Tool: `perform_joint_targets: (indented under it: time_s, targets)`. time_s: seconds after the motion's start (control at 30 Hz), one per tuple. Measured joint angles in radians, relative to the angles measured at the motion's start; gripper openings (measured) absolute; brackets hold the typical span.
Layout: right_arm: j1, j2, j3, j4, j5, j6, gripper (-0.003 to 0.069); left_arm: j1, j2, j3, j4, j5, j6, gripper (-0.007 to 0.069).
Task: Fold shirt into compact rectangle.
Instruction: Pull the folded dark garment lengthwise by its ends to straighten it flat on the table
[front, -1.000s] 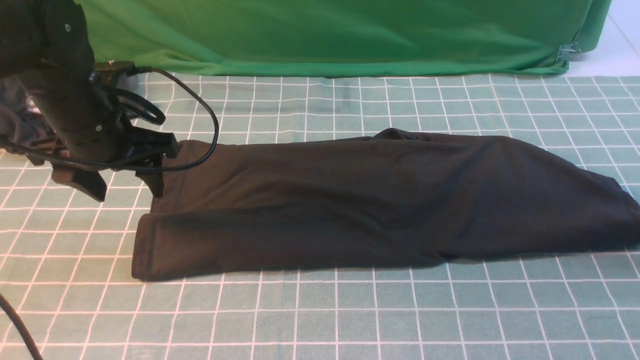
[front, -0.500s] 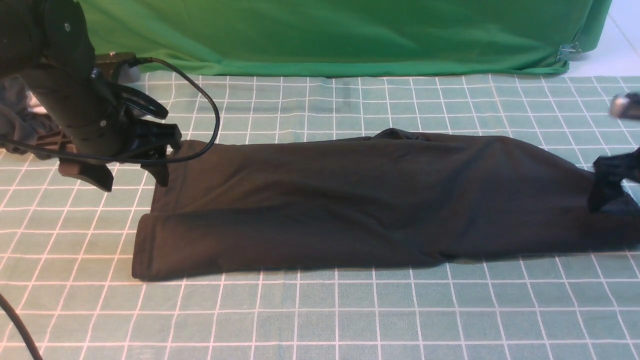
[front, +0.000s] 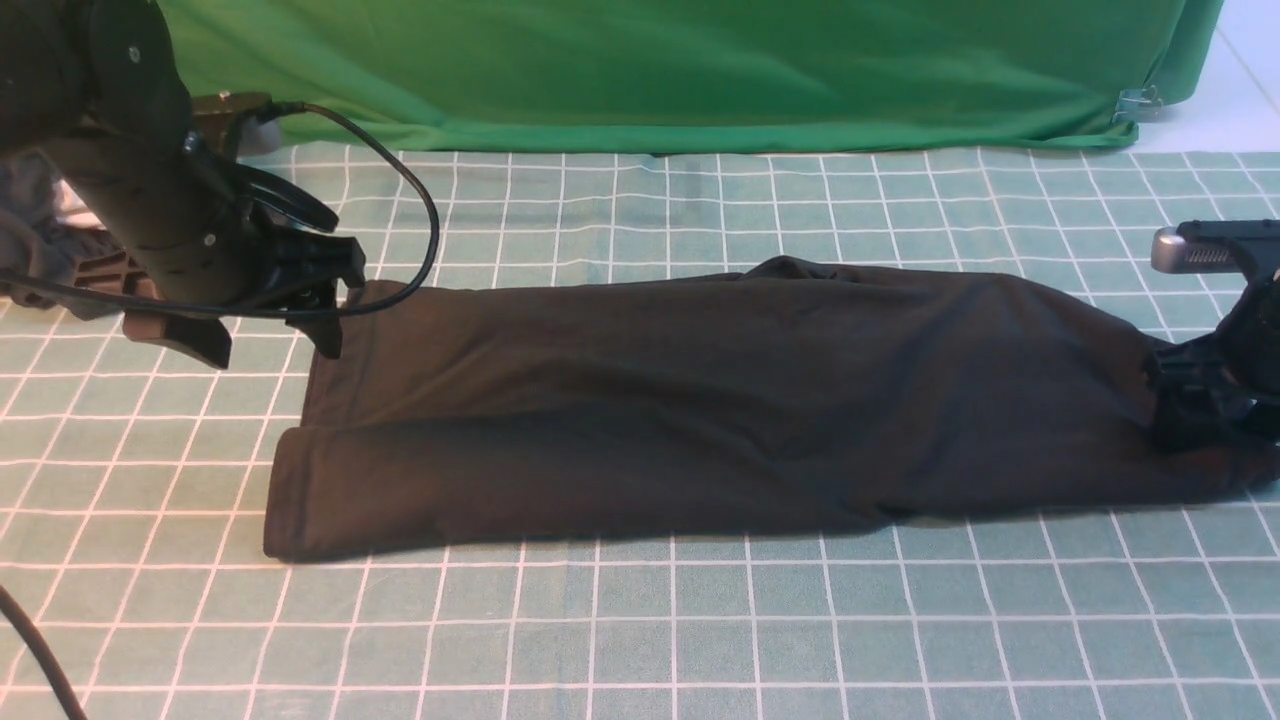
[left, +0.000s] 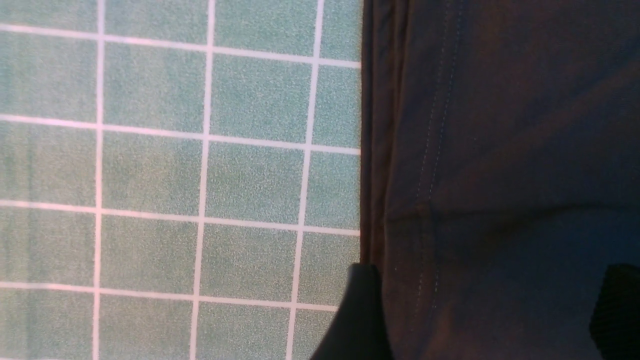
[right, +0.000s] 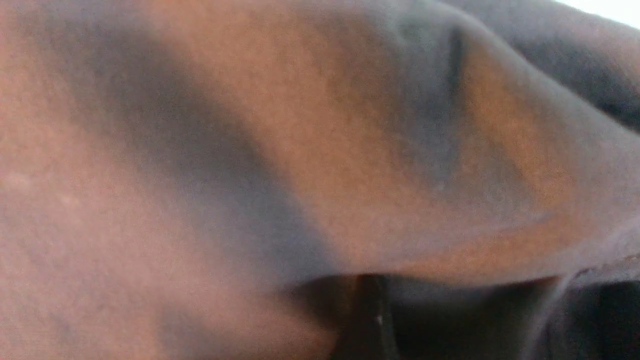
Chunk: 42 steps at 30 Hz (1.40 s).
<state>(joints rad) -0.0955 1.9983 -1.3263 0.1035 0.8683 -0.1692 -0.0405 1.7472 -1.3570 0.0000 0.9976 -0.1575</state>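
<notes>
**Poised at both ends for the next fold**

Finds the shirt (front: 700, 400) stretched as a long dark band across the middle of the gridded table cover (front: 640, 620), seemingly doubled lengthwise, with a soft rolled near edge. Holds the left gripper (front: 270, 355) just above the hem end, fingers spread wide astride the double-stitched edge, pinching nothing. Sets the right gripper (front: 1180, 410) low against the opposite end, nosed into the cloth; keeps its fingers parted. Points, most likely, to an end-over-end fold: calls for a pinch through every layer before lifting one end over. Reads as thin, matte, limp knit, shallowly wrinkled, humped at the far edge; no print showing.
</notes>
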Motion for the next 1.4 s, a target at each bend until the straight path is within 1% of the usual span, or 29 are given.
perform_joint_targets:
  time_s: [0.1, 0.2, 0.27, 0.4, 0.53, 0.67, 0.77, 1.03, 1.13, 1.17, 1.23, 1.27, 1.33, 1.37, 1.4]
  targets:
    - [-0.003, 0.007, -0.027, -0.001, 0.023, 0.0, 0.0557, 0.0, 0.0, 0.0, 0.0, -0.001, 0.0, 0.0542]
    - [-0.007, 0.013, -0.118, -0.01, 0.131, 0.0, 0.0587, 0.0, 0.0, 0.0, 0.0, -0.002, -0.002, 0.0542]
    - [-0.013, 0.013, -0.169, -0.011, 0.194, 0.0, 0.0589, 0.0, 0.0, 0.0, -0.012, -0.002, -0.004, 0.0542]
    - [-0.027, 0.011, -0.209, -0.013, 0.254, 0.0, 0.0589, 0.0, 0.0, 0.0, -0.032, -0.002, -0.004, 0.0542]
    - [-0.032, 0.016, -0.178, -0.018, 0.245, -0.011, 0.0589, 0.0, 0.0, 0.0, -0.043, -0.003, -0.004, 0.0542]
    - [-0.033, 0.04, -0.144, -0.019, 0.212, -0.074, 0.0589, 0.0, 0.0, 0.0, -0.048, -0.009, -0.004, 0.0542]
    - [-0.033, 0.068, -0.138, -0.019, 0.198, -0.1, 0.0589, 0.0, 0.0, 0.0, -0.05, -0.013, -0.004, 0.0542]
    - [-0.034, 0.096, -0.147, 0.005, 0.199, -0.106, 0.0584, 0.0, 0.0, 0.0, -0.051, -0.013, -0.005, 0.0542]
    - [-0.034, 0.099, -0.149, 0.018, 0.202, -0.117, 0.0519, 0.0, 0.0, 0.0, -0.051, -0.013, -0.008, 0.0542]
    - [-0.034, 0.1, -0.149, 0.025, 0.202, -0.127, 0.0477, 0.0, 0.0, 0.0, -0.051, -0.013, -0.008, 0.0542]
    - [-0.034, 0.101, -0.151, 0.044, 0.205, -0.13, 0.0367, 0.0, 0.0, 0.0, -0.052, -0.013, -0.008, 0.0542]
    - [-0.034, 0.101, -0.152, 0.05, 0.206, -0.131, 0.0328, 0.0, 0.0, 0.0, -0.053, -0.013, -0.008, 0.0542]
    - [-0.032, 0.102, -0.156, 0.072, 0.217, -0.149, 0.0157, 0.0, 0.0, 0.0, -0.055, -0.007, -0.008, 0.0537]
    - [-0.031, 0.103, -0.158, 0.077, 0.225, -0.155, 0.0108, 0.0, 0.0, 0.0, -0.057, -0.005, -0.008, 0.0529]
    - [-0.031, 0.103, -0.159, 0.077, 0.226, -0.155, 0.0108, 0.0, 0.0, 0.0, -0.057, -0.003, -0.008, 0.0527]
